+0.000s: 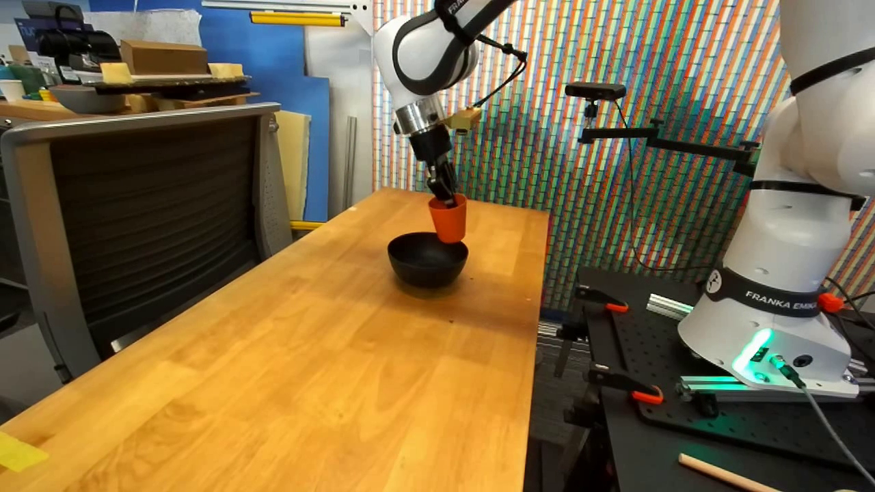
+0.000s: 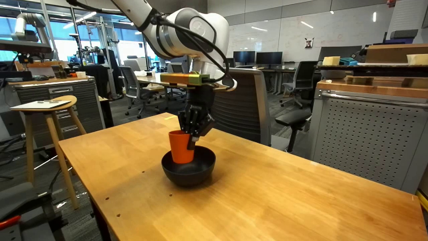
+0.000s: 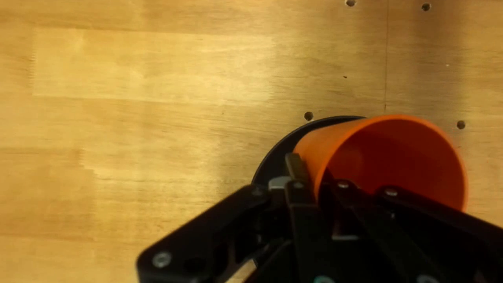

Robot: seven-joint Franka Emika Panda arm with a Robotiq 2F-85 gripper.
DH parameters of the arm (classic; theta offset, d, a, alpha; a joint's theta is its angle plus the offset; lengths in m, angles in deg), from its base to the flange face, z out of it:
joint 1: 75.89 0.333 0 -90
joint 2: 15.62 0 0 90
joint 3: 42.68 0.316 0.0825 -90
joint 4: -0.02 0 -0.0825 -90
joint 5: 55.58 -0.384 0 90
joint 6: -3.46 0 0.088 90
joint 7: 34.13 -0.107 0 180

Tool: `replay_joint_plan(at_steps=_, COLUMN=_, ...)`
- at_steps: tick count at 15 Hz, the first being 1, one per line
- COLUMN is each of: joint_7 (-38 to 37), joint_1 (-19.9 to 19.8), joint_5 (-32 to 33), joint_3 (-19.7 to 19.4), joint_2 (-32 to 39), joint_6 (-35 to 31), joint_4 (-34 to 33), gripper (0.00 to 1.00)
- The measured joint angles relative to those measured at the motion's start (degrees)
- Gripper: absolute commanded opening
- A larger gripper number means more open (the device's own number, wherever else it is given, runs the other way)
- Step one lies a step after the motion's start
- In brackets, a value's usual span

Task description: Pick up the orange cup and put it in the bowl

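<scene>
Shown grasping the orange plastic cup (image 2: 180, 147) by its wall, with the jaws of the Robotiq gripper (image 3: 313, 173) clenched on that single thickness: in the wrist view, one inside the mouth, one against the outer face. Set off to one side of the jaws, with the bulk of the cup reaching away from the pinch and the mouth open to the viewer in the wrist view. Held mouth upward, slightly tilted, in both exterior views, beneath the white Franka Emika Panda arm (image 1: 431, 51). Suspended over the round black bowl (image 2: 189, 179), overlapping its far rim in both exterior views; impossible to tell, for base and bowl, between touching and just apart. Standing upright below, on the wooden tabletop (image 1: 328, 383), in the case of the bowl. Note, in the wrist view, small round holes (image 3: 308, 116) in the tabletop, including one just beside the bowl's rim. Note also, in an exterior view, the dark-backed chair (image 1: 157, 205) beside the tabletop's long edge.
</scene>
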State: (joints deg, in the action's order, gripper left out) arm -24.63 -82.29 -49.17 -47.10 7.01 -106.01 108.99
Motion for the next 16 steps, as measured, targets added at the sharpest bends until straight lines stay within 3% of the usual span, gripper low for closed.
replay_joint_plan(at_steps=6, joint_7=-0.1, joint_1=0.0, joint_5=0.0, joint_3=0.2, joint_2=4.6, joint_6=-7.9, joint_4=0.4, gripper=0.02)
replay_joint_plan(at_steps=7, joint_7=-0.1, joint_1=0.0, joint_5=0.0, joint_3=0.3, joint_2=5.1, joint_6=-9.1, joint_4=0.4, gripper=0.11)
replay_joint_plan(at_steps=8, joint_7=-0.1, joint_1=0.0, joint_5=0.0, joint_3=0.3, joint_2=5.5, joint_6=-10.1, joint_4=0.3, gripper=0.33)
replay_joint_plan(at_steps=11, joint_7=-0.1, joint_1=0.0, joint_5=-0.5, joint_3=0.6, joint_2=6.2, joint_6=-12.1, joint_4=0.3, gripper=0.42)
replay_joint_plan(at_steps=16, joint_7=0.6, joint_1=0.3, joint_5=-1.6, joint_3=1.8, joint_2=4.3, joint_6=-12.3, joint_4=0.6, gripper=0.81)
